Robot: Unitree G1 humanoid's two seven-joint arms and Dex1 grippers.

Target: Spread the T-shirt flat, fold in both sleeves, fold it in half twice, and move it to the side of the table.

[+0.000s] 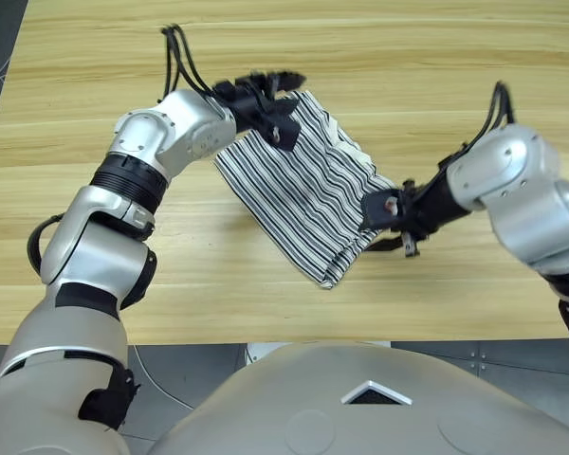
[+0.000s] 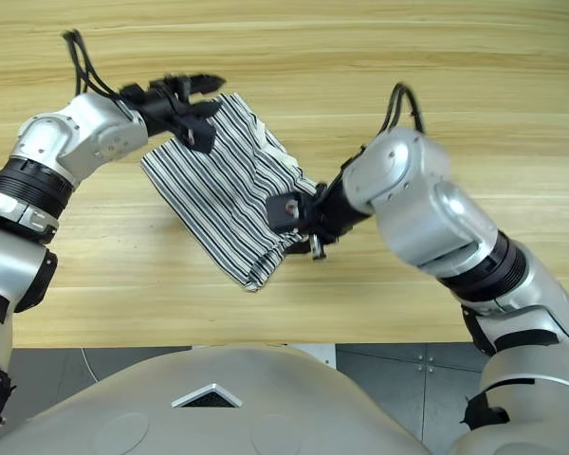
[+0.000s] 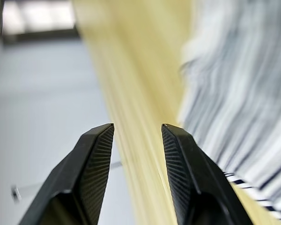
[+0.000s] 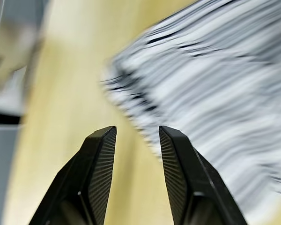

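Observation:
A black-and-white striped T-shirt (image 1: 303,190) lies folded into a compact rectangle on the wooden table (image 1: 455,57), set at a slant. My left gripper (image 1: 286,83) hovers at the shirt's far corner, open, with nothing between its fingers (image 3: 98,154); the striped cloth (image 3: 243,93) lies just beside them. My right gripper (image 1: 379,213) is at the shirt's right edge, also open and holding nothing, and the stripes (image 4: 215,70) lie just ahead of its fingers (image 4: 178,159).
Bare wood stretches across the far side and to both sides of the shirt. The table's front edge (image 1: 218,339) runs close to me, with grey floor (image 1: 199,379) below. The table's left edge (image 1: 9,66) borders dark floor.

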